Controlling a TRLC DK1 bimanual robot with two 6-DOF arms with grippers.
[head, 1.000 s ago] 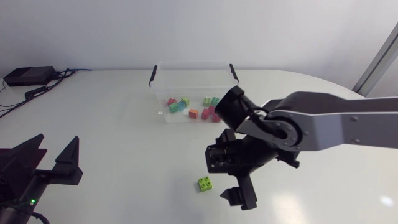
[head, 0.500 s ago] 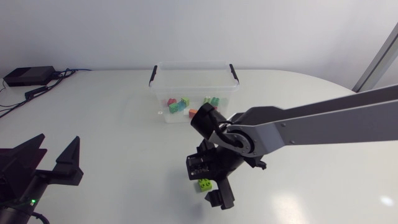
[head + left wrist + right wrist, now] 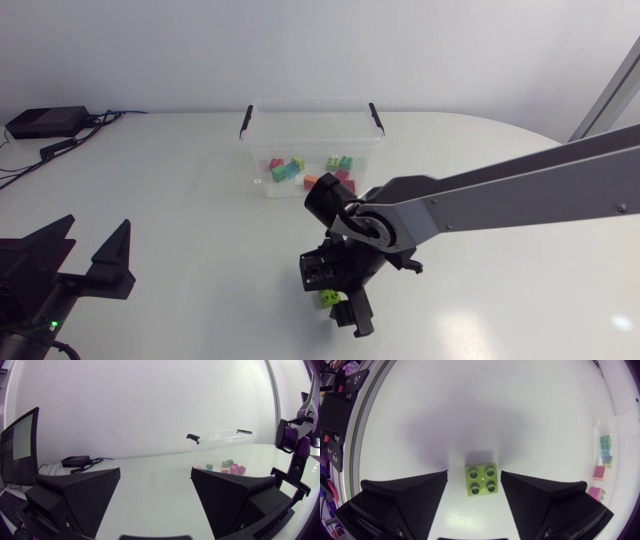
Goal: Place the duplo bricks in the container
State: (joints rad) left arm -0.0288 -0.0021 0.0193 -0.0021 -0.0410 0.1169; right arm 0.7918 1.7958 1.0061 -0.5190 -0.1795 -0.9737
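Observation:
A lime green duplo brick (image 3: 481,479) lies on the white table, studs up, between the fingers of my right gripper (image 3: 475,485). One finger is almost at the brick's side and a narrow gap shows at the other, so the gripper is open. From above, the right gripper (image 3: 336,300) stands straight over the green brick (image 3: 328,297), partly hiding it. The clear plastic container (image 3: 262,108) stands behind at the table's middle, with several coloured bricks (image 3: 290,168) inside. My left gripper (image 3: 85,262) rests open and empty at the near left, far from the brick.
A black box with cables (image 3: 45,122) lies at the far left of the table. The container has black handle clips (image 3: 244,122) at both ends. In the left wrist view the container (image 3: 220,440) stands ahead of the left gripper (image 3: 155,505).
My right gripper has shifted left from beside the green brick to straddle it. Its fingers have drawn closer together around the brick. The left arm has stayed still.

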